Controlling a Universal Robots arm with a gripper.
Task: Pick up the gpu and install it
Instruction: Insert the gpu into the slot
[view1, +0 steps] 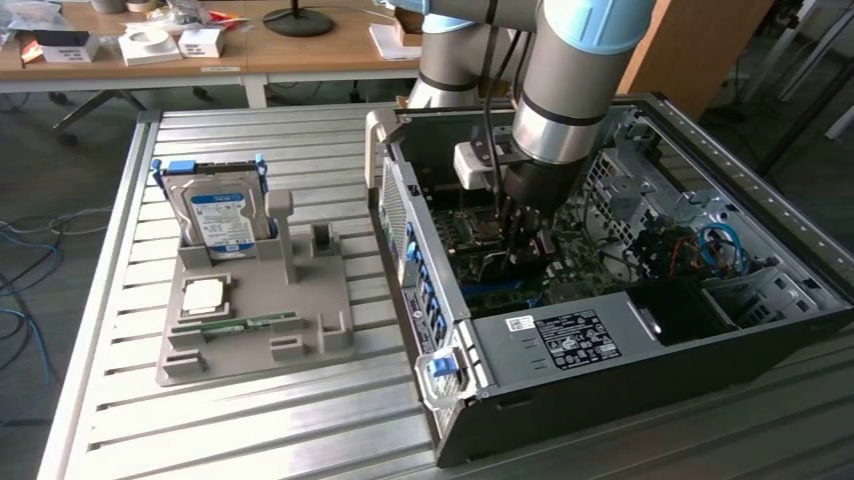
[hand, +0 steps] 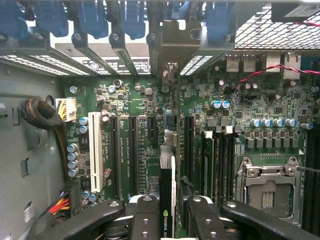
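Observation:
The gpu (hand: 167, 172) stands edge-on between my two black fingers (hand: 145, 217), a green logo showing on its near end. Its silver bracket (hand: 172, 47) reaches up to the slot openings in the case's rear wall. The card's lower edge sits over a black slot on the green motherboard (hand: 140, 100), between two other black slots; whether it is seated I cannot tell. My gripper (hand: 167, 207) is shut on the gpu. In the exterior view the gripper (view1: 514, 240) is down inside the open computer case (view1: 561, 340), over the board.
A white slot (hand: 95, 150), a cable bundle (hand: 57, 205) and the processor socket (hand: 267, 190) lie close around the card. On the table to the exterior view's left, a grey holder (view1: 254, 310) carries a silver hard drive (view1: 220, 215) and a green memory stick (view1: 247, 324).

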